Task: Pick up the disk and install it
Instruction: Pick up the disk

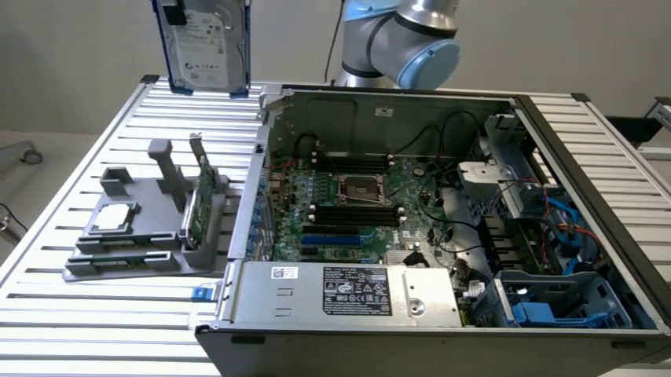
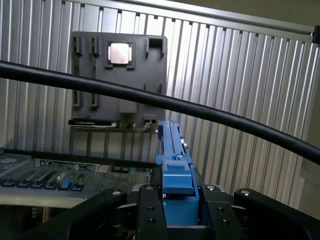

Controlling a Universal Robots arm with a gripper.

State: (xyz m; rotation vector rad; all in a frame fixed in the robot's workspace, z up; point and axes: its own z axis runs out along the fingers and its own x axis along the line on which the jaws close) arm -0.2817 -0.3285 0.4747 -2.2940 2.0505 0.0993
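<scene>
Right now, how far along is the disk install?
Done: the disk is picked up, held off the table toward the exterior view's left. In hand: the jaws are closed on its blue frame. Left: it is not yet inside the open computer case.

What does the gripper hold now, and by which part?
The gripper holds the disk, clamped on one end of its blue frame.

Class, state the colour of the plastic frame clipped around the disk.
Blue. The frame around the disk shows best in the exterior view.
</scene>
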